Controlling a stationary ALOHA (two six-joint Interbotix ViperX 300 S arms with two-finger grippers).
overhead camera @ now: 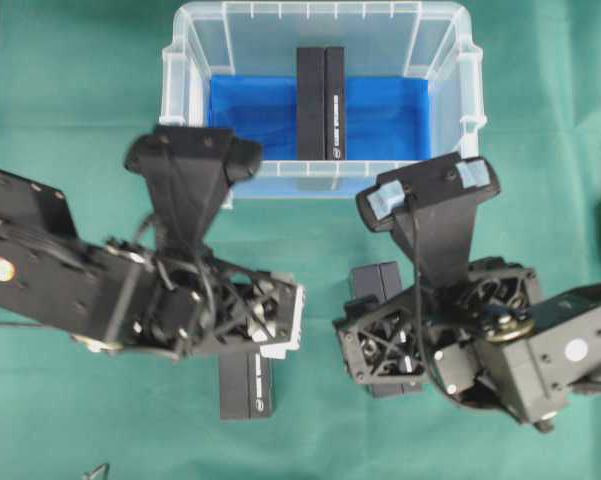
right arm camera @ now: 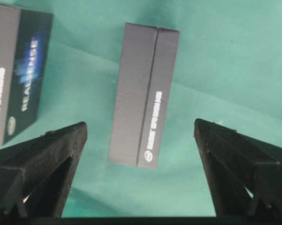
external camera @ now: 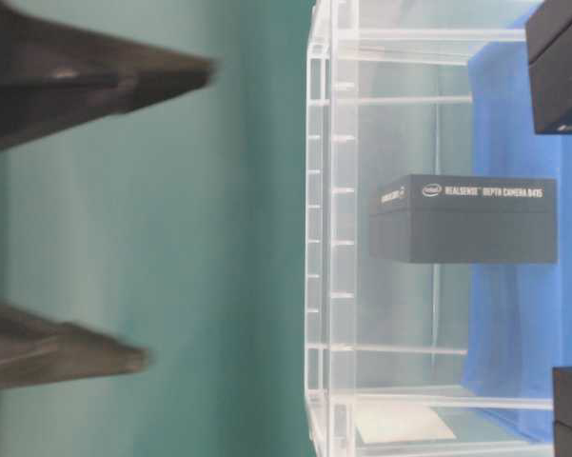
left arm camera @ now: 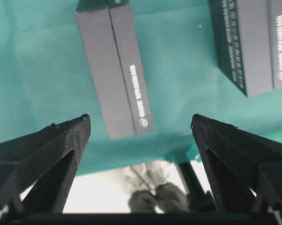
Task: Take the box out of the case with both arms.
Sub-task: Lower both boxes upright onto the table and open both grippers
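Both pincers, left gripper [overhead camera: 193,152] and right gripper [overhead camera: 430,187], are spread wide holding nothing, hovering over green cloth [overhead camera: 70,120]. Box [overhead camera: 321,104] sits inside the case [overhead camera: 450,60], on its blue lining; two more boxes lie outside.

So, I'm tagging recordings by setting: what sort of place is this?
Probably a robotics lab test bench: a green cloth covers the table, two arms work over it, and the props are a clear case and camera boxes, not household goods.
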